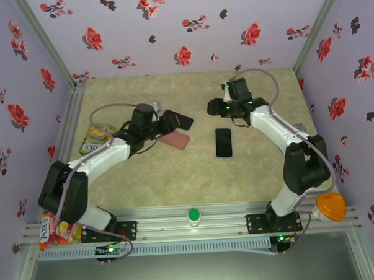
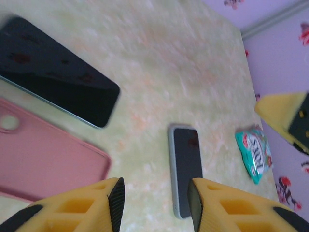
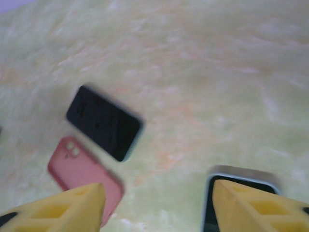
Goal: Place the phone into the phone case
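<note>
Hovering elbows-bent: left arm point(image 1: 101, 157), right arm point(image 1: 279, 130), jaws parted.

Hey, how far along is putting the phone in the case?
Nothing looks done: the pink case lies empty beside a dark phone. In hand: nothing; the left tool and right tool hover open above the table. Left: gripping a phone and seating it.

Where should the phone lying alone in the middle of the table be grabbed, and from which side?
Probably across its two long edges, near mid-length, coming straight down from above. The phone lies flat, screen up, apart from the pink case, so only its narrow width fits between the fingers.
</note>
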